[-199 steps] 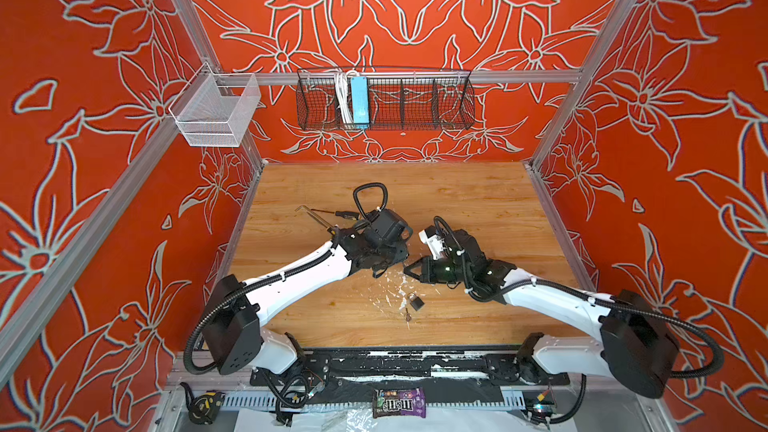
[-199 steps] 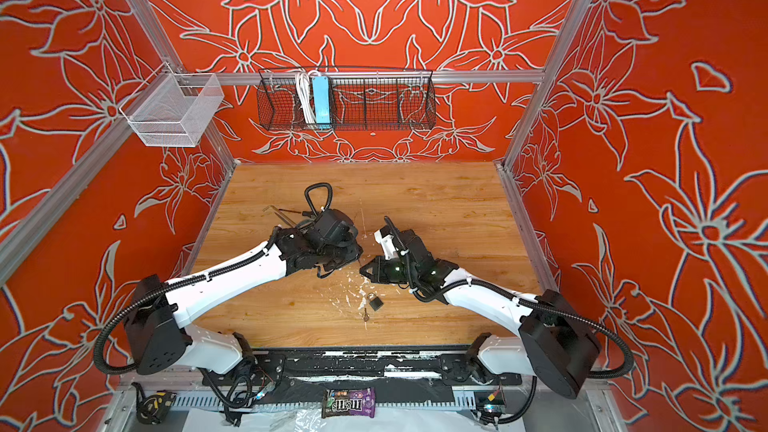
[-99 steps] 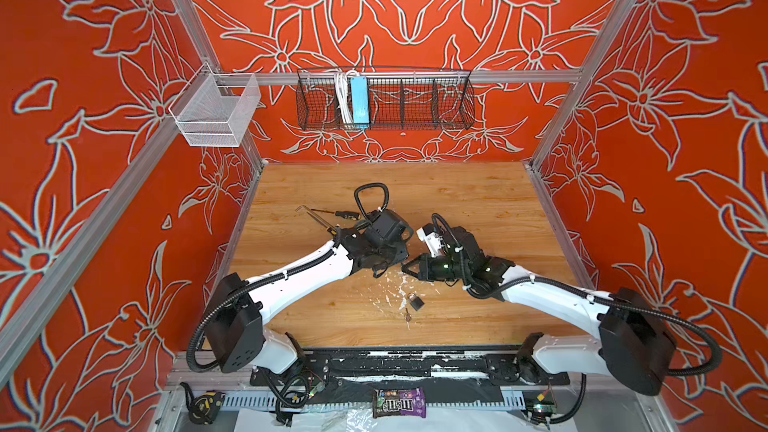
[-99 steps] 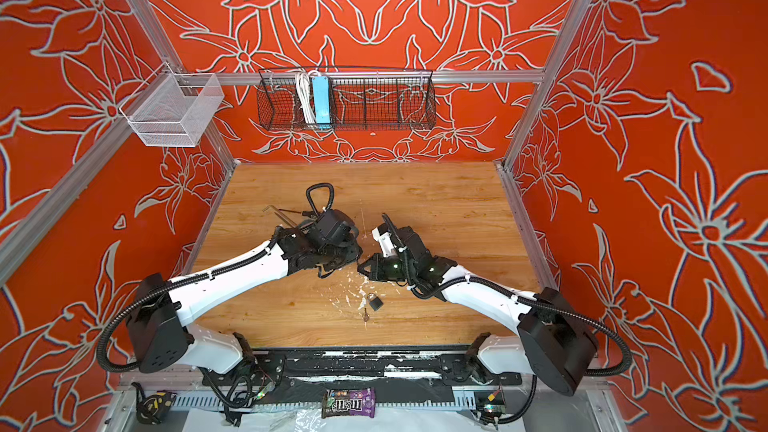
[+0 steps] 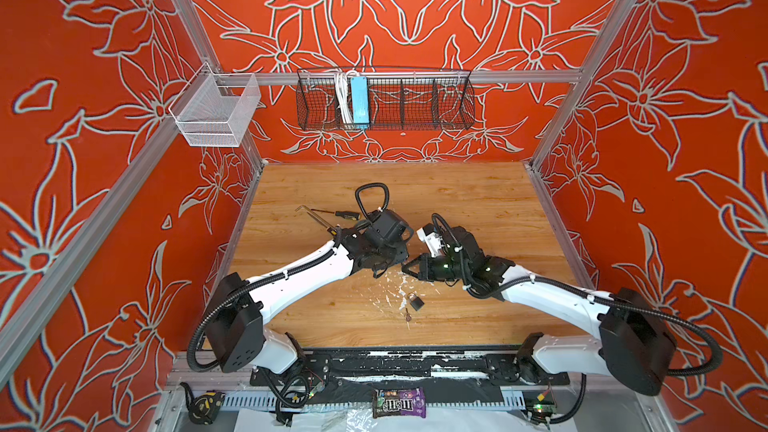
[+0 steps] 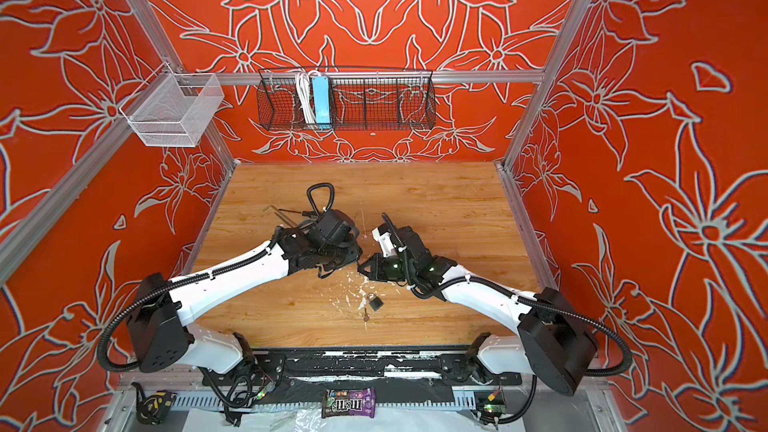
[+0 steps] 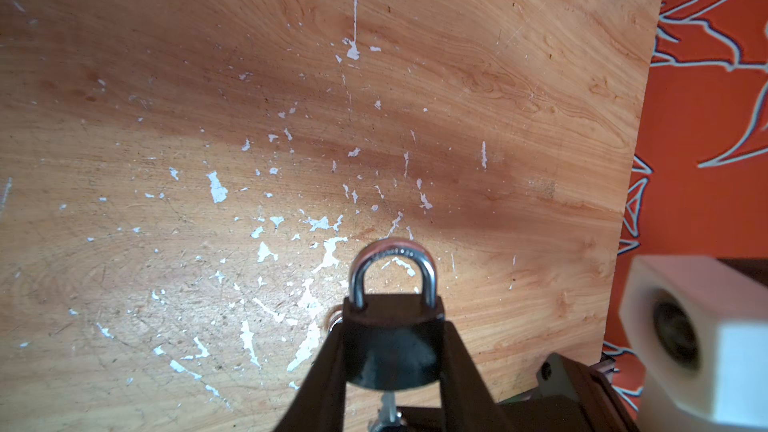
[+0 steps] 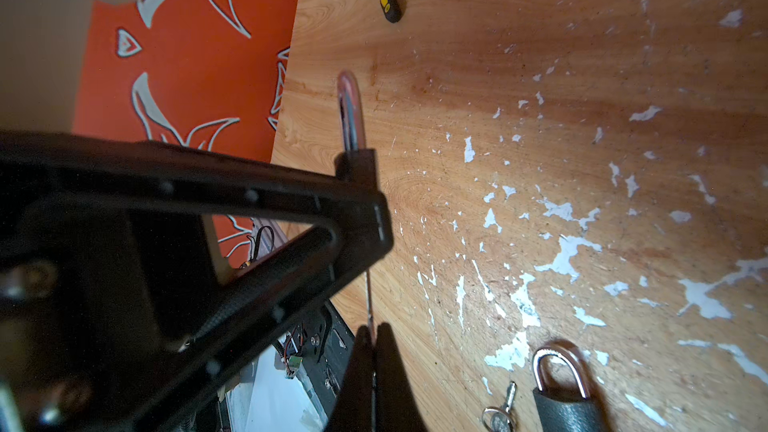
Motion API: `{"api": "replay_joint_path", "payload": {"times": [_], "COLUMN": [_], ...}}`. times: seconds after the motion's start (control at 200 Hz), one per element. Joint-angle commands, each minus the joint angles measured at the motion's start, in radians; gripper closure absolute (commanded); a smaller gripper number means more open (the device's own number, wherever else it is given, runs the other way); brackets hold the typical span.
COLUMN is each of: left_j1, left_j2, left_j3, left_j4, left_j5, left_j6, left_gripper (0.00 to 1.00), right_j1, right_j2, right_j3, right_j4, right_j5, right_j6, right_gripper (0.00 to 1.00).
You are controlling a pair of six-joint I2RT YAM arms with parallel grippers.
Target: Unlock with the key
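Observation:
In the left wrist view my left gripper (image 7: 392, 328) is shut on a black padlock (image 7: 390, 351) and holds it above the table, its silver shackle (image 7: 392, 261) pointing away from the wrist. A thin metal key (image 7: 388, 403) enters the padlock's underside. In the right wrist view my right gripper (image 8: 371, 332) is shut on that key (image 8: 368, 292), seen edge-on, which runs up to the padlock (image 8: 357, 164) in the left gripper's fingers (image 8: 374, 218). In both top views the two grippers (image 5: 401, 265) (image 6: 358, 263) meet at mid-table, and the held padlock is hidden there.
A second padlock (image 5: 415, 302) (image 8: 565, 392) and a loose key (image 5: 408, 317) (image 8: 500, 409) lie on the wooden table near its front edge. A screwdriver (image 5: 347, 214) and a hex key (image 5: 309, 211) lie behind the left arm. Wire baskets (image 5: 384, 99) (image 5: 216, 112) hang on the walls.
The right wrist has shifted slightly towards the left gripper. Both grips are the same as before.

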Motion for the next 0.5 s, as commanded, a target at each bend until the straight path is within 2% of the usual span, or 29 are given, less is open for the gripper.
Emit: {"api": "replay_joint_path", "payload": {"times": [0.0, 0.495], "left_j1": [-0.001, -0.001], "left_j2": [0.001, 0.015], "left_j3": [0.020, 0.035], "left_j4": [-0.029, -0.027], "left_j5": [-0.004, 0.036], "left_j6": [0.010, 0.012], "left_gripper": [1.00, 1.00], "right_j1": [-0.003, -0.019], "right_j2": [-0.028, -0.030], "right_j3": [0.029, 0.020], "right_j4": [-0.006, 0.003], "right_j5": [0.019, 0.009], "right_j6": [0.019, 0.011], "right_gripper": [1.00, 1.00]}}
